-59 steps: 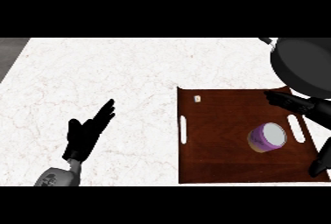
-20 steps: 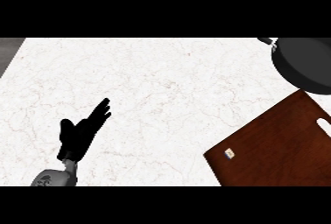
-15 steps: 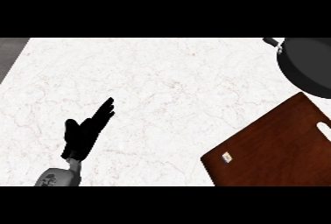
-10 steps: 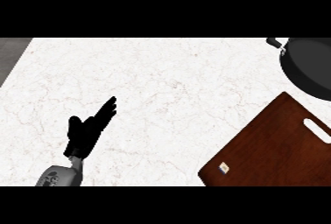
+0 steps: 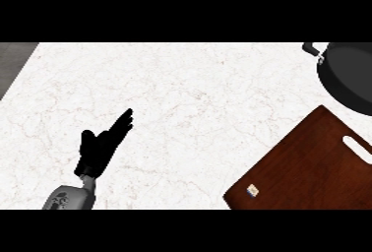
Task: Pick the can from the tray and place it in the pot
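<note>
Head view, looking steeply down on a white marbled surface [image 5: 189,98]. Left hand [image 5: 102,147] shows at lower left, coming up from the bottom edge on a grey forearm [image 5: 70,197]. Fingers straight and pointing up-right, thumb out to the side, holding nothing, so hand is open and resting above the surface. Right hand not visible anywhere.

Brown tray [image 5: 312,167] sits at lower right, rotated so one corner points toward the left and its edges run diagonally. It is cut off by the right and bottom edges of the view. A white slot handle [image 5: 357,146] shows near its upper right part, and a small pale label [image 5: 252,190] sits near its lower left corner. The visible part of the tray carries only those two marks.

Dark pot [image 5: 350,76] at upper right corner, partly cut by the right edge, with a small handle [image 5: 314,48] sticking out at its upper left. Pot rim is just above the tray's top corner; whether they touch, cannot tell.

Can cannot be seen in this view; its place cannot be told. Left hand is well apart from both tray and pot, with bare surface between.

A grey strip [image 5: 13,61] runs along the upper left beside the surface.
</note>
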### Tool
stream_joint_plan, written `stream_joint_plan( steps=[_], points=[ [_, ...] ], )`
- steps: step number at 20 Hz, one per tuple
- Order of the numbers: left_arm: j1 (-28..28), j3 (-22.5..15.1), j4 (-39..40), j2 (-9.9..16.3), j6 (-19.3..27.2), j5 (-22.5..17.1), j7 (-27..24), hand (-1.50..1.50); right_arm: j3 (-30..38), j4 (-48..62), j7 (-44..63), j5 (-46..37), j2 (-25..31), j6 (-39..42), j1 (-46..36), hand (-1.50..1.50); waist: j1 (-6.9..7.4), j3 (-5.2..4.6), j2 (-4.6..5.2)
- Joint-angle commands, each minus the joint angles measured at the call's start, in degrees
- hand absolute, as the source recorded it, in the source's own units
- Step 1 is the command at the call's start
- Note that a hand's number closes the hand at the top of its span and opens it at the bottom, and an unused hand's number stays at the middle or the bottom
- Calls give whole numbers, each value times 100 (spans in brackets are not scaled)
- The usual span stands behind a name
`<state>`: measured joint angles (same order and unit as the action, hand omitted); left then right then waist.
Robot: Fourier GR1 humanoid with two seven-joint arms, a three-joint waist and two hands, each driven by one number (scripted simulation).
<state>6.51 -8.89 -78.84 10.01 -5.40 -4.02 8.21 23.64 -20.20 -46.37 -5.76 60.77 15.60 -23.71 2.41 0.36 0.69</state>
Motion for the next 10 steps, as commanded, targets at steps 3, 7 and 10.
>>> stream_joint_plan(
  steps=[3, 7, 10],
  points=[
    [-21, 49, -72, 56, -170, -82, 145, 0, -392, 231, 533, -538, 128, -316, -1103, 150, 53, -15, 2],
    [-40, 16, 251, 66, -277, 11, -114, 0, -869, 115, 1197, -1023, 96, -299, -1799, 150, 115, -25, 25],
    [179, -60, 91, -114, -80, 70, 246, 0, -1169, 192, 1371, -1391, -148, -522, -2133, 150, 136, -18, 37]
  ],
)
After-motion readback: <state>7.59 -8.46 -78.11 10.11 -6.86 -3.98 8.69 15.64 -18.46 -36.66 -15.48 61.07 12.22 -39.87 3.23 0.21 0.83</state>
